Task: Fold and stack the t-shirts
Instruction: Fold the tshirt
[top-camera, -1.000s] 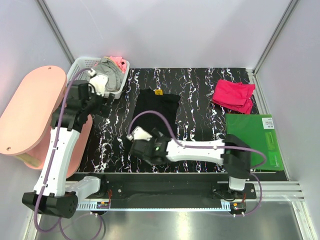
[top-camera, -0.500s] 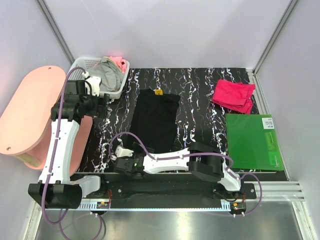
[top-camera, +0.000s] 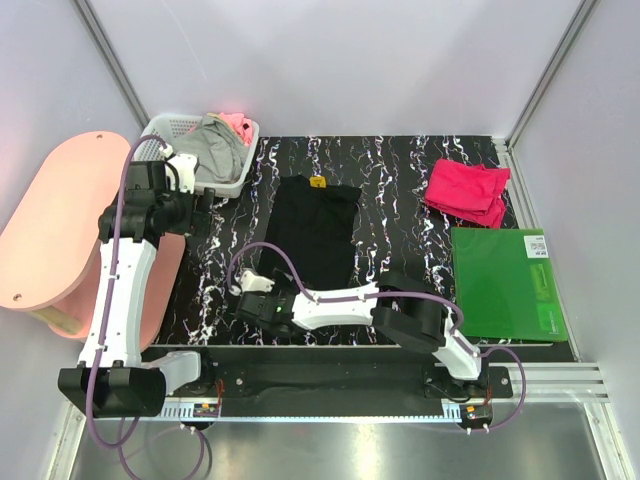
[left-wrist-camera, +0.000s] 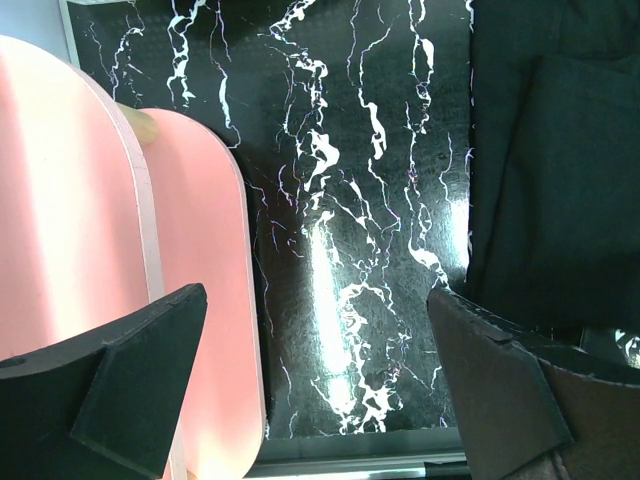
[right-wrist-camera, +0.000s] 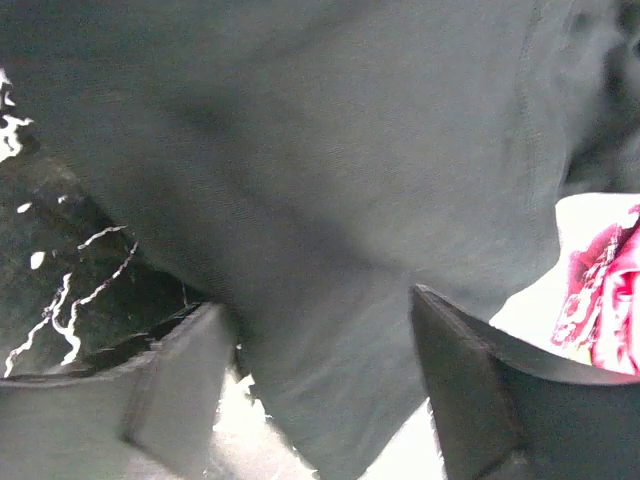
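The black t-shirt (top-camera: 312, 232) lies on the marble table as a long narrow fold with an orange tag at its far end. It also shows in the left wrist view (left-wrist-camera: 560, 170). My right gripper (top-camera: 262, 300) is open at the shirt's near left corner. In the right wrist view the dark cloth (right-wrist-camera: 330, 200) fills the space between the spread fingers (right-wrist-camera: 470, 390). The crimson-pink t-shirt (top-camera: 467, 190) lies folded at the far right. My left gripper (top-camera: 203, 212) hangs open and empty over the table's left part, with bare marble between its fingers (left-wrist-camera: 130, 380).
A white lattice basket (top-camera: 160, 135) with grey and pink clothes stands at the far left. A pink oval side table (top-camera: 55, 230) stands left of the table and shows in the left wrist view (left-wrist-camera: 90, 230). A green board (top-camera: 505, 285) lies at the near right.
My right arm swung left along the near edge, then came back a little to the black shirt's near left corner. My left gripper barely moved and is still beside the basket.
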